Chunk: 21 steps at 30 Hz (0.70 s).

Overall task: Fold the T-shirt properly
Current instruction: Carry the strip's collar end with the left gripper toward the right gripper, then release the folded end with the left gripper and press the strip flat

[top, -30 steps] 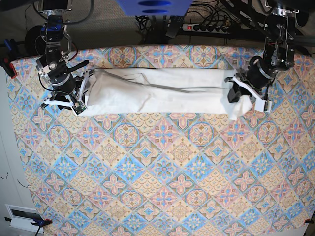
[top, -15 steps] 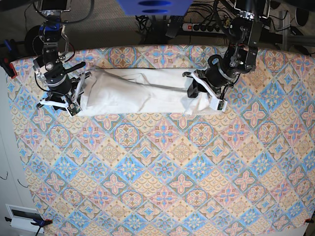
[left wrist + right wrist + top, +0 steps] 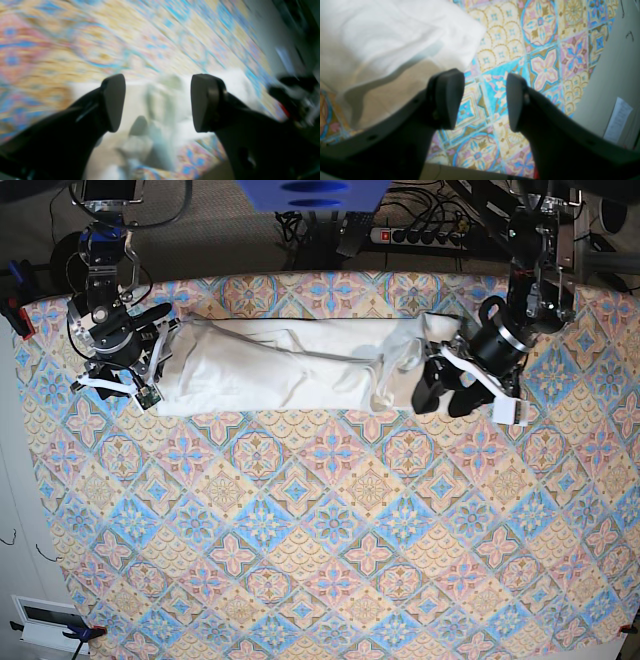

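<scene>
White cotton T-shirt, folded into a long band, lies across the far part of the colourful tile-patterned tablecloth, its right end bunched up. Left gripper, black fingers, sits just right of that bunched end: jaws spread wide, nothing between them. Right gripper at the shirt's left end: jaws parted, empty, only cloth pattern visible in the gap, shirt edge beside one finger.

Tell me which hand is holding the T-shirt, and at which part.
Neither. The left hand and right hand are open and empty; the T-shirt lies free.
</scene>
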Available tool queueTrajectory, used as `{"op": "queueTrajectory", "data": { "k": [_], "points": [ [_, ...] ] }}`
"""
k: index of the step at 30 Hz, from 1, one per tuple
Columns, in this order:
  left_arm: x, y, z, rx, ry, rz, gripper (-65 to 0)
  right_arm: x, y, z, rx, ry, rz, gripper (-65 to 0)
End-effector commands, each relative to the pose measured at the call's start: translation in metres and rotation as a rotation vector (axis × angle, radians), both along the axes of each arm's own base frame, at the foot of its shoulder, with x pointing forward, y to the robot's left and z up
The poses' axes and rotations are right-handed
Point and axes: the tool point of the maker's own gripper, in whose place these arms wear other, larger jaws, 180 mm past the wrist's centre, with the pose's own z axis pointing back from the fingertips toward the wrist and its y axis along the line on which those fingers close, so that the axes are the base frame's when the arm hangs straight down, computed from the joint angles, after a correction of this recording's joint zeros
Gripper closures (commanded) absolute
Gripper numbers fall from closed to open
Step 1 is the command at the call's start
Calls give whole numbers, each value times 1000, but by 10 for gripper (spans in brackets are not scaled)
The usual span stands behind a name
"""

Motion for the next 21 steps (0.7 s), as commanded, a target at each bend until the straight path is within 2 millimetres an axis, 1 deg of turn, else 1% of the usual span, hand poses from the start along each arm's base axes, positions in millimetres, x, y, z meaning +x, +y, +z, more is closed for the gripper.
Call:
{"op": "queueTrajectory", "data": {
  "k": [1,3,4,7,9,11,12,15,17,18,20,21],
  "points": [
    [4,8,10,-1,-36,15,-376,7,-2,10,-5,-35,4,-302],
    [6,18,12,13,-43,34,-368,6,-2,9,-7,-29,3,-308],
    [6,25,13,34,-43,36,-364,3,-2,8,-5,-23,3,-308],
    [2,41,6,76,-14,38,-353,-9,-3,1,-6,6,3,-307],
    [0,51,-2,101,9,42,-344,-10,-1,-1,12,11,0,-307],
    [-2,59,-9,114,34,47,-335,-8,7,1,70,-2,-2,-308],
    [-4,63,-13,124,47,50,-330,-8,7,2,108,-7,-20,-310],
    [-8,75,-24,145,83,59,-317,-12,-2,4,237,9,-119,-316],
    [-9,78,-26,152,90,59,-316,-12,1,8,331,11,-155,-349],
    [-9,78,-26,158,90,59,-316,-12,2,11,381,8,-168,-378],
    [-9,79,-28,179,91,54,-316,4,5,25,457,-27,-175,-442],
    [-9,79,-29,188,90,52,-316,9,5,28,469,-26,-174,-462]
  ]
}}
